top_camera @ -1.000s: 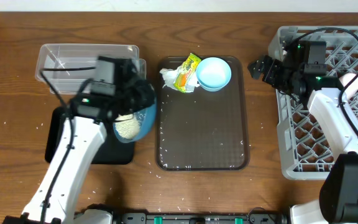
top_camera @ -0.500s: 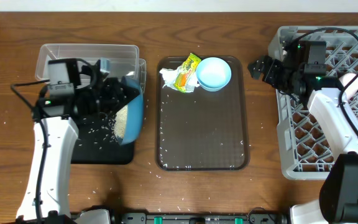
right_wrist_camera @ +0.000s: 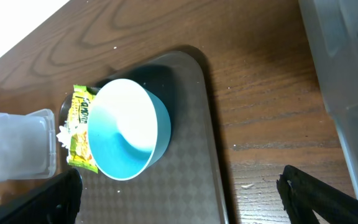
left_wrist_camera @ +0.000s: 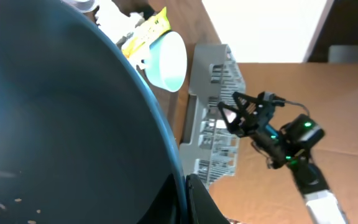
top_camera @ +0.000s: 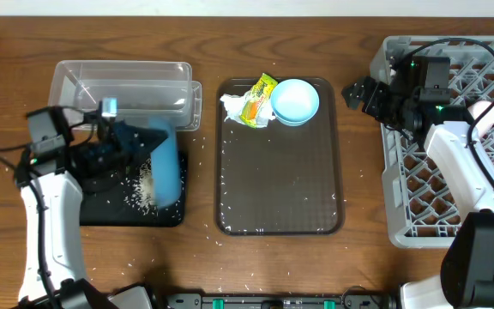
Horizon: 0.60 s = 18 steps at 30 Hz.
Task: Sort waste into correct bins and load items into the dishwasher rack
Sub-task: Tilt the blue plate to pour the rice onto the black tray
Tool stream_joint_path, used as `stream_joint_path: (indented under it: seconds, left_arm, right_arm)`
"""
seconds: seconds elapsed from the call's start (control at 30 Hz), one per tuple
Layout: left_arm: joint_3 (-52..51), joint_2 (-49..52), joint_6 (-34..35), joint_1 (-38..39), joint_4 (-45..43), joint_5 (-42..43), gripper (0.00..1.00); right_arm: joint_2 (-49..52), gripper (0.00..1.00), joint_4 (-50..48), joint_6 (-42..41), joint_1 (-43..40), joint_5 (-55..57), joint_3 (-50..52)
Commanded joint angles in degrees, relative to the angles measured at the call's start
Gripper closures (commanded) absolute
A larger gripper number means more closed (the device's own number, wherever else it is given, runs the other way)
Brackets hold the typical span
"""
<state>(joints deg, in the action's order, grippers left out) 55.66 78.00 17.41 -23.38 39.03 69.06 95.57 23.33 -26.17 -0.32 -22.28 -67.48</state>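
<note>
Left gripper [top_camera: 135, 144], jaws clamped on the dark-blue dish [top_camera: 165, 167], tips it on edge just left of the brown serving tray [top_camera: 281, 180] so the rice [top_camera: 144, 190] slides onto the black tray [top_camera: 101, 213]. The clear tub [top_camera: 123, 79] sits beyond, clear of the pour. Right gripper [top_camera: 354, 93] hangs off the serving tray's far right corner, jaws wide and empty. The light-blue bowl [top_camera: 294, 101], tissue [top_camera: 232, 106] and wrapper [top_camera: 257, 99] wait at the serving tray's far end, unobstructed.

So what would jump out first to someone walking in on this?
Probably the dark-blue dish, held on edge by the left claw over the black tray, with white rice scattered in it. Next, the light-blue bowl beside a yellow-green wrapper at the brown tray's far end.
</note>
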Motion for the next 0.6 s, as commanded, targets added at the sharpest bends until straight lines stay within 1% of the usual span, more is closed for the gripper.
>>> stream_joint_path:
  seconds: [0.0, 0.13, 0.37, 0.43, 0.57]
  left_arm:
    - [-1.77, -0.96, -2.86, -3.85, -0.07, 9.18, 0.93]
    - [-3.45, -0.96, -5.44, -8.28, -0.04, 14.21, 0.94]
    - [-5.81, -0.92, -7.04, -13.79, 0.15, 21.05, 0.94]
    - [-5.86, -0.92, -6.93, -15.23, 1.92, 21.05, 0.94]
    - [-6.12, -0.92, -7.10, -18.12, 2.40, 21.05, 0.94]
  right_arm:
    - [-0.52, 0.01, 0.11, -0.37, 0.00, -0.22, -0.39]
    - [-0.52, 0.01, 0.11, -0.37, 0.00, -0.20, -0.39]
    - [-0.52, 0.01, 0.11, -0.37, 0.00, -0.22, -0.39]
    - [-0.52, 0.01, 0.11, -0.37, 0.00, -0.22, -0.39]
    - [-0.52, 0.01, 0.11, -0.37, 0.00, -0.22, -0.39]
